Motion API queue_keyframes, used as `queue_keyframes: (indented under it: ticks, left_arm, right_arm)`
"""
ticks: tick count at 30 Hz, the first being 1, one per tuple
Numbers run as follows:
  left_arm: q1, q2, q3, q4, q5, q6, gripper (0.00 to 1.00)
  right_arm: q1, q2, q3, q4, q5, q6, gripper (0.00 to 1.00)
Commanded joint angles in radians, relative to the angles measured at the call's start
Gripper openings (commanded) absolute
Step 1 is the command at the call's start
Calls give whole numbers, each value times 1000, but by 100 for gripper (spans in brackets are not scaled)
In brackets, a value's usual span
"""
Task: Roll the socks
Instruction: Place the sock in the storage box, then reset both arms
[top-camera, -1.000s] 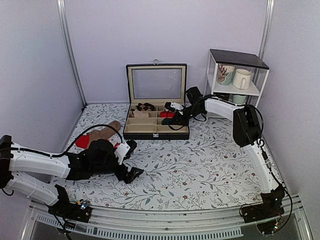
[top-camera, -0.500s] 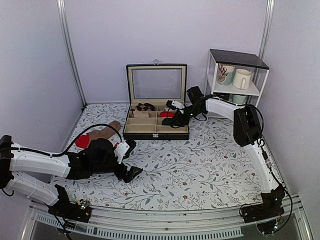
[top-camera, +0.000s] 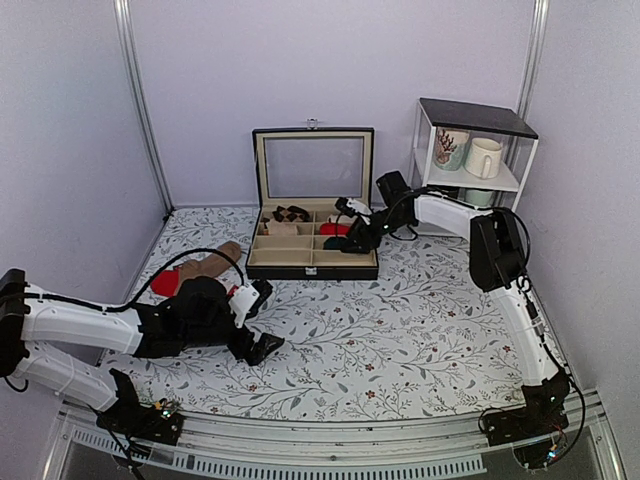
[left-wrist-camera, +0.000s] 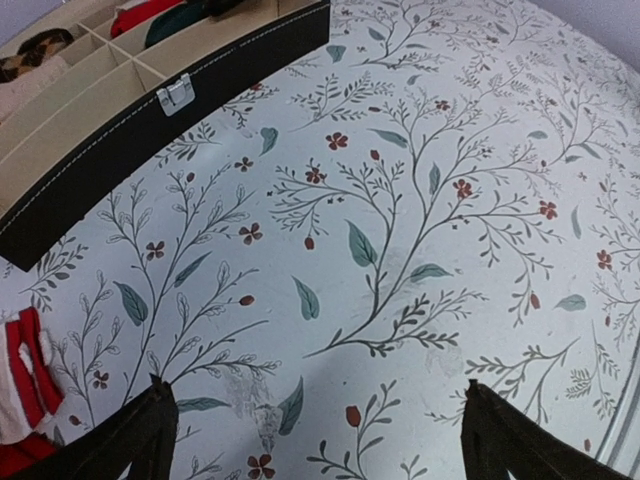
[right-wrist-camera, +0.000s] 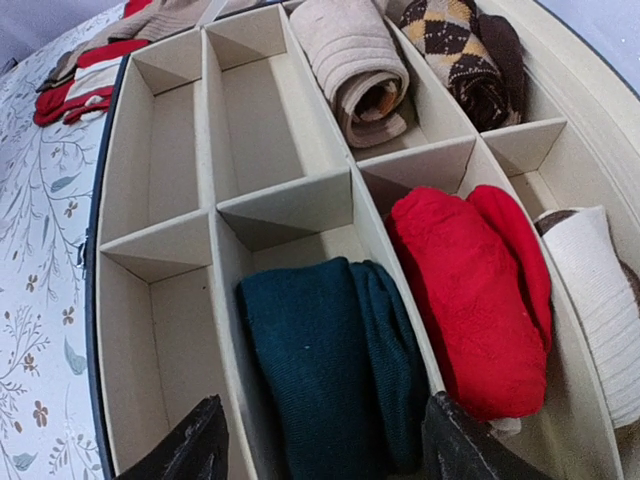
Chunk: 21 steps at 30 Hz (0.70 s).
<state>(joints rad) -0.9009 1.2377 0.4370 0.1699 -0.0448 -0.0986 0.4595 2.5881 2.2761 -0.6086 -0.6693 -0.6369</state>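
a divided box (top-camera: 312, 268) sits on the tabletop (top-camera: 400, 320) at the middle of the far edge, its lid standing up behind it, and a shelf rack (top-camera: 475, 118) holding mugs (top-camera: 483, 157) stands in the far right corner. the socks (right-wrist-camera: 320, 380) lie in a compartment at the box's right end, with another rolled pair (right-wrist-camera: 465, 300) in the one just behind. loose socks (top-camera: 205, 265) lie left of the box, toward the left edge.

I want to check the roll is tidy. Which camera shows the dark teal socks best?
The right wrist view: the teal socks fill the foreground, rolled in a compartment of the box beside the red socks. The top external view shows only a tiny dark patch; the left wrist view catches a sliver at its top edge.
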Motion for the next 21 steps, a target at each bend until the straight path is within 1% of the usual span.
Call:
queue_keyframes:
  ticks: [1, 5, 9, 12, 14, 17, 18, 21]
  left_arm:
    - [21, 11, 31, -9, 6, 8, 99]
    - [34, 2, 41, -18, -13, -2, 100]
    - [55, -19, 43, -22, -26, -11, 100]
    - [72, -41, 43, -28, -31, -21, 99]
    - [89, -53, 41, -34, -33, -32, 99]
    - [122, -60, 49, -49, -33, -56, 99]
    - [134, -59, 55, -57, -33, -68, 99]
    - [160, -60, 66, -67, -19, -82, 100]
  right_arm:
    - [-15, -111, -26, -49, -42, 25, 68]
    - [-23, -152, -26, -54, -51, 44, 72]
    - [-37, -196, -26, -29, -16, 131, 80]
    - [-41, -248, -34, -18, 60, 221, 99]
    - [-41, -299, -62, 0, 100, 279, 100]
    - [-42, -402, -198, 64, 112, 390, 100]
    - [-41, -436, -255, 85, 108, 442, 100]
    - [-41, -554, -444, 156, 86, 526, 100]
